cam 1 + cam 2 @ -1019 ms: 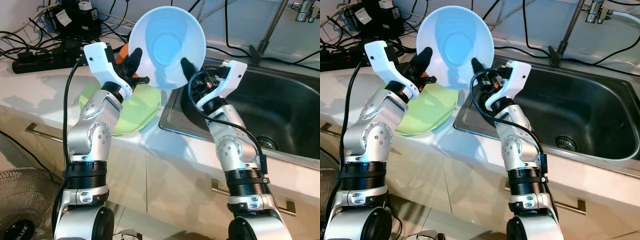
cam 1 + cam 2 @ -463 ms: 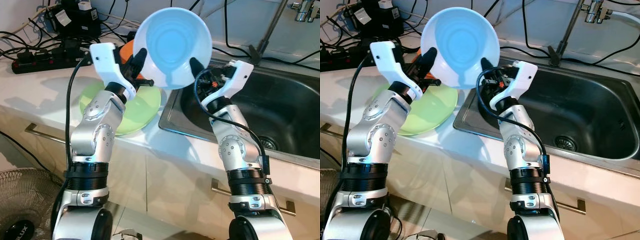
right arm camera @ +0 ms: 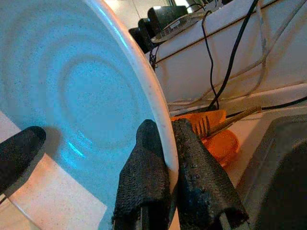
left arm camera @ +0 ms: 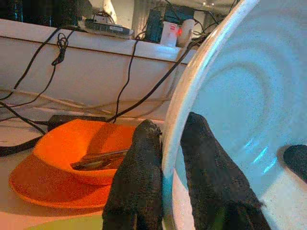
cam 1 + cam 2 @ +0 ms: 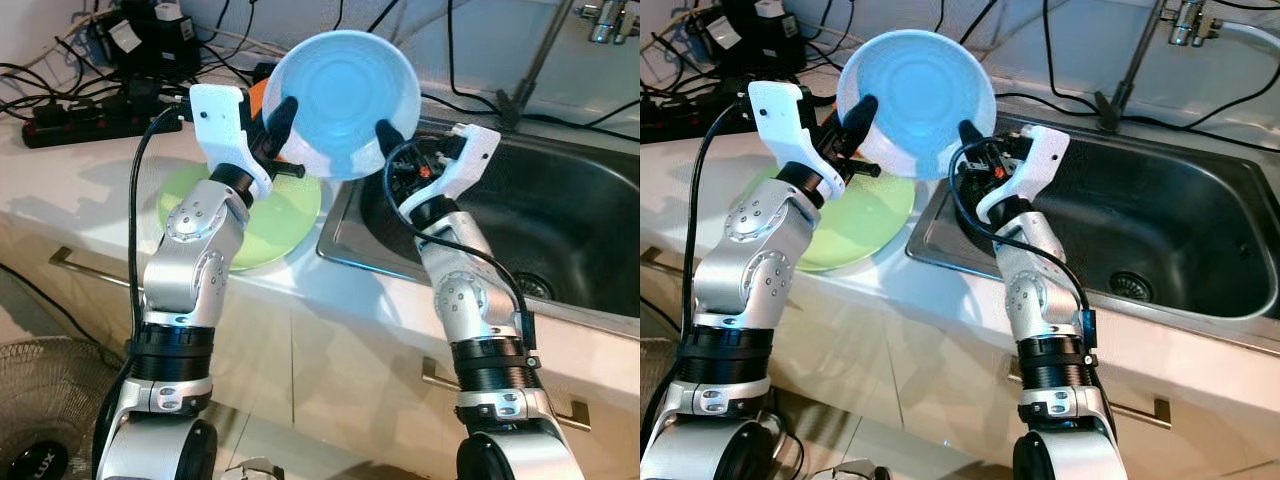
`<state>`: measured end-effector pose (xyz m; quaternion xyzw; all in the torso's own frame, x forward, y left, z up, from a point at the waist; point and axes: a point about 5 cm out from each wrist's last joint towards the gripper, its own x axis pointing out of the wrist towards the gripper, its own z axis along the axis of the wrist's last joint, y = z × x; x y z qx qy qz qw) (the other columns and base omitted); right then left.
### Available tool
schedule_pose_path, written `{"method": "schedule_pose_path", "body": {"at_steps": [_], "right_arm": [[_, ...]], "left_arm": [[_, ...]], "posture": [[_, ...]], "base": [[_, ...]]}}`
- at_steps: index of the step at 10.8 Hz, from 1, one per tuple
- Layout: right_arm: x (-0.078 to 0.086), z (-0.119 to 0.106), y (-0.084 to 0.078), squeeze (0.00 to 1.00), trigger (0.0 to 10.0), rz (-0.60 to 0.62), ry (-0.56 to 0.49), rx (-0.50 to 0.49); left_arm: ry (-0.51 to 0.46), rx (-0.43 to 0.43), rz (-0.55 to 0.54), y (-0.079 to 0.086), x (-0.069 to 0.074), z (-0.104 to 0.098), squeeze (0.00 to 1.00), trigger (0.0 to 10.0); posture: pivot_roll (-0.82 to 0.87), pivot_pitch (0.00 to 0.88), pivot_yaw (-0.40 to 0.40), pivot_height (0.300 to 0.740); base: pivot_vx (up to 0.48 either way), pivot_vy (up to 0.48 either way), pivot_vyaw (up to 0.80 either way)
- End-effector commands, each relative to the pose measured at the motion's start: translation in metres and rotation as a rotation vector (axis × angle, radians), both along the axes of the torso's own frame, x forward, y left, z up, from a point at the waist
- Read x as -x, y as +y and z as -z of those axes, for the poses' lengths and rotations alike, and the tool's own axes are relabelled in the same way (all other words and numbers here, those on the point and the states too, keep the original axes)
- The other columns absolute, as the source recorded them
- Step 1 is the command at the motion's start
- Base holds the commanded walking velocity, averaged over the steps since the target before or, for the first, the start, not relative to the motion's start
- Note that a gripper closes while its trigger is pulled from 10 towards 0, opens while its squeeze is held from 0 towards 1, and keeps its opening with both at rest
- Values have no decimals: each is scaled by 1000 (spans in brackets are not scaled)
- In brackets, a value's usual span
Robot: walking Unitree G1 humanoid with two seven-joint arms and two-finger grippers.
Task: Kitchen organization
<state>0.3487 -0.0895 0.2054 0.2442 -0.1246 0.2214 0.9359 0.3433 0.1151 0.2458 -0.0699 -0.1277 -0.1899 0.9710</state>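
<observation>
A large light-blue bowl (image 5: 340, 100) is held up in the air over the counter edge, its inside tilted toward me. My left gripper (image 5: 280, 115) is shut on its left rim; in the left wrist view the rim (image 4: 192, 96) runs between the two black fingers (image 4: 136, 177). My right gripper (image 5: 388, 135) is shut on the right rim (image 3: 139, 72), pinched by its fingers (image 3: 148, 177). Below the bowl a green plate (image 5: 285, 215) lies on the white counter (image 5: 90, 190).
An orange bowl (image 4: 76, 148) on an orange plate holds a fork behind the green plate. The steel sink (image 5: 560, 220) lies to the right, faucet pipe (image 5: 540, 60) behind it. Power strips and cables (image 5: 90, 110) crowd the back left. A fan (image 5: 50, 420) stands on the floor.
Both grippers have carried the bowl slightly to the right and tilted it more upright, so it looks smaller and sits a little lower over the counter's rear.
</observation>
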Motion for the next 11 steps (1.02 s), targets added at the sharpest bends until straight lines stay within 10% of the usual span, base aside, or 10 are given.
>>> {"method": "schedule_pose_path", "body": {"at_steps": [1,9,10,11], "right_arm": [[-4,-5,4,0,0,17,6,-3],[-21,-17,-41,0,0,278,18,-140],[-24,-20,-54,0,0,340,13,-121],[-27,-20,-66,0,0,400,24,-104]], "left_arm": [[-16,-23,48,-10,3,0,1000,10000],[-10,-38,70,-12,5,3,996,10000],[-3,-47,67,-12,5,5,0,10000],[6,-52,59,-12,5,7,0,10000]], "posture": [[78,6,-41,740],[80,1,-34,740],[82,1,-35,740],[81,0,-37,740]], "base": [[0,0,0],[0,0,0],[0,0,0],[0,0,0]]}}
